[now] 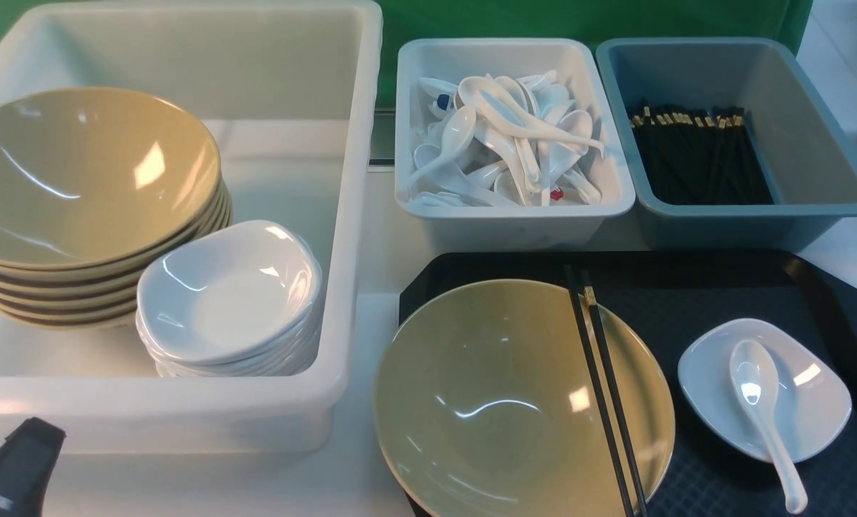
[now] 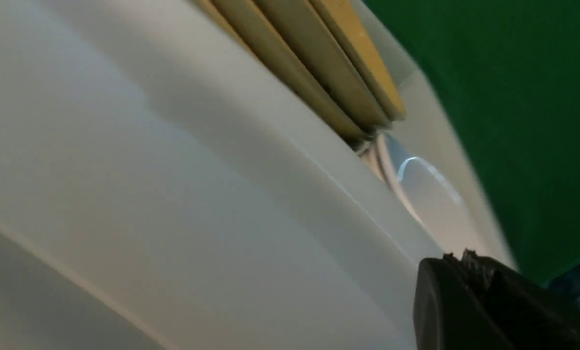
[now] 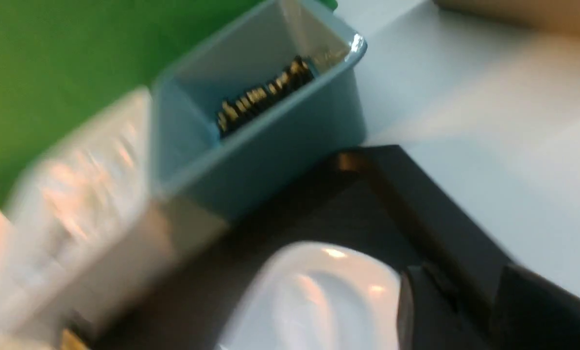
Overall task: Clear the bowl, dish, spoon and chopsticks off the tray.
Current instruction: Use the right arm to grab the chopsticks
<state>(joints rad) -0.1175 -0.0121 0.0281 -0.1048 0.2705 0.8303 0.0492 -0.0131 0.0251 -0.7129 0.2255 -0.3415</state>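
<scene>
Far left, low by the tub (image 1: 184, 402) – left gripper (image 1: 30, 438), closed tight, empty. On the tray's (image 1: 723, 287) left end, bowl (image 1: 486, 402), hanging past the edge over the counter (image 1: 256, 492). Across its right side, chopsticks (image 1: 602, 402), side by side. Further right on the tray, dish (image 1: 816, 409) with spoon (image 1: 753, 373) lying in it. Short of the dish, out of the front view, right gripper (image 3: 457, 279) – parted, nothing between.

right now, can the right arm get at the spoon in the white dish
Probably yes. The right gripper hangs part open short of the dish, with nothing seen between them. The spoon lies uncovered in that dish, handle poking over the rim toward the robot, apart from the chopsticks.
</scene>
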